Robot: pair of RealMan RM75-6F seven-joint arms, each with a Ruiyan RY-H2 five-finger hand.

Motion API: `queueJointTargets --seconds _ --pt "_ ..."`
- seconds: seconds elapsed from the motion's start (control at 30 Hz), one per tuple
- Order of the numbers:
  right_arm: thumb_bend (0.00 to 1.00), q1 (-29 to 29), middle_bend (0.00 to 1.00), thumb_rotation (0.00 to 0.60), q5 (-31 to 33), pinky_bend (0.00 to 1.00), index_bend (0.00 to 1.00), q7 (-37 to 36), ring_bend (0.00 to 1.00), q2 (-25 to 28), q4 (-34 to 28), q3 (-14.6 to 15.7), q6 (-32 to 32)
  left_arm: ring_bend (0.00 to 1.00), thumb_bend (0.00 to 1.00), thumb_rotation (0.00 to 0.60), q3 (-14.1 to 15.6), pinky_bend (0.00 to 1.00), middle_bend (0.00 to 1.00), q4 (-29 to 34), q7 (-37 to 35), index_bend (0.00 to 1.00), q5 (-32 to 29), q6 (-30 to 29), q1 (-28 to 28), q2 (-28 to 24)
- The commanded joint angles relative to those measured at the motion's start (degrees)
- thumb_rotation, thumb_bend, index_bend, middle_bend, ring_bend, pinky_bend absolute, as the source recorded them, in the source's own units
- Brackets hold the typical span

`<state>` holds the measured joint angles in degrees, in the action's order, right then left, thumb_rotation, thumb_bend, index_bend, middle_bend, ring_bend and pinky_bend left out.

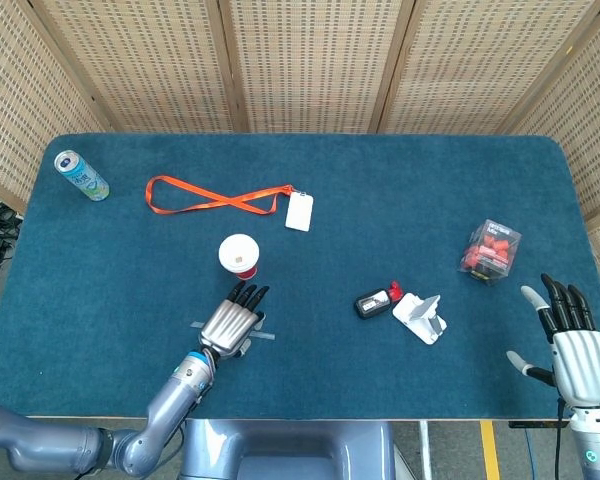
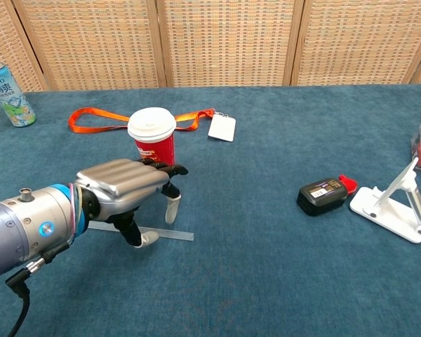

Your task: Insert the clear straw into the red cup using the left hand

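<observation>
Chest view showed the left hand point(image 2: 126, 188) hovering palm-down, fingers spread, over the clear straw point(image 2: 170, 234) lying flat on the tabletop point(image 2: 266, 267), just in front of the upright red cup point(image 2: 153, 137). The right hand point(image 1: 576, 345) rested spread, holding nothing.

The head view looks steeply down from high above the whole table point(image 1: 400, 170), while the chest view looks slantingly down across it to its far edge, both sharing the red cup point(image 1: 239, 255) toward 9 o'clock.
</observation>
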<state>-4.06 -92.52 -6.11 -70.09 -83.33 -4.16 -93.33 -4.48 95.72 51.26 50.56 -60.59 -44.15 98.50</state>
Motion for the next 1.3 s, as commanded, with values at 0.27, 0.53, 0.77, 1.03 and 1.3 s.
queueJointTargets --seconds 0.27,0.53,0.77,1.03,1.3 --pt "0.06 0.0 0.0 0.6 0.0 0.0 0.18 -0.3 0.0 0.0 0.1 -0.1 -0.2 0.0 0.36 0.6 0.4 0.0 0.0 -1.5 0.6 0.48 -1.8 -0.6 -1.1 1.1" --pt "0.06 0.1 0.0 0.6 -0.1 0.0 0.18 -0.4 0.0 0.0 0.1 -0.1 -0.4 0.0 0.36 0.6 0.9 0.0 0.0 -2.8 0.5 0.49 -3.0 -0.5 -1.6 1.7" --pt "0.06 0.1 0.0 0.6 -0.2 0.0 0.18 -0.2 0.0 0.0 0.1 -0.1 -0.5 0.0 0.37 0.6 1.2 0.0 0.0 -3.8 0.5 0.49 -4.1 -0.5 -1.9 2.2" --pt "0.06 0.1 0.0 0.6 -0.4 0.0 0.18 -0.2 0.0 -0.1 0.0 -0.1 -0.7 0.0 0.47 0.6 1.7 0.0 0.0 -4.5 -0.1 0.55 -3.5 -1.1 -1.9 2.6" --pt "0.06 0.2 0.0 0.6 -0.6 0.0 0.18 -0.2 0.0 0.0 -0.1 -0.1 -1.1 0.0 0.47 0.6 2.0 0.0 0.0 -4.7 -0.1 0.56 -3.6 -1.3 -1.8 2.6"
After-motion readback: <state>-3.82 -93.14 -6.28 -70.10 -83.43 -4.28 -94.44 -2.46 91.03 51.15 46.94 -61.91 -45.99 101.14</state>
